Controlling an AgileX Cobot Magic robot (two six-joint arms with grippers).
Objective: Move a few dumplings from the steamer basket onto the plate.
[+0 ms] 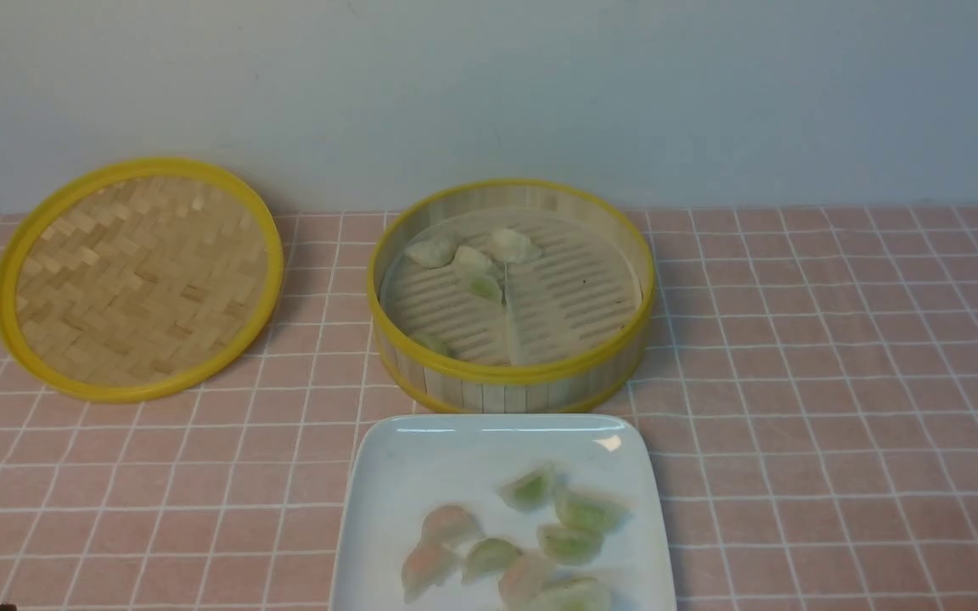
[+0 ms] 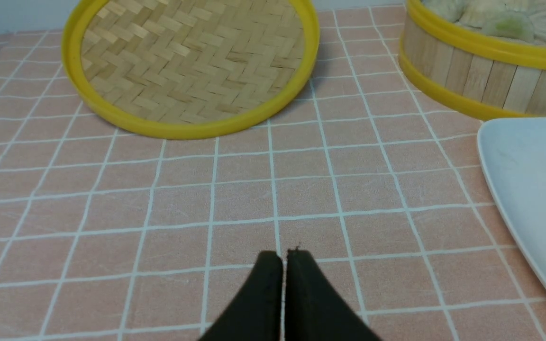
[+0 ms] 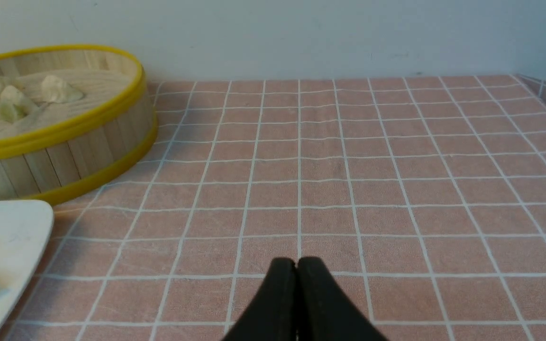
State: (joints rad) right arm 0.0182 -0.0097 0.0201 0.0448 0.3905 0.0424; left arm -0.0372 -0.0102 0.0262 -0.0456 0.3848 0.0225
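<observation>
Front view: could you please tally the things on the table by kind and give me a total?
Dumplings: 13 (8 on the plate, 5 in the steamer basket, one of those half hidden behind its near rim)
Plate: 1
Steamer basket: 1
Lid: 1
Total: 16

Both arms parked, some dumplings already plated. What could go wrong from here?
1. The dumplings on the plate crowd its near half, touching each other; another drop there may stack or stick.
2. The remaining dumplings cluster at the far left of the steamer basket, so closing on one could drag a neighbour.
3. One dumpling hides behind the basket's near wall, an awkward reach over the rim.
</observation>
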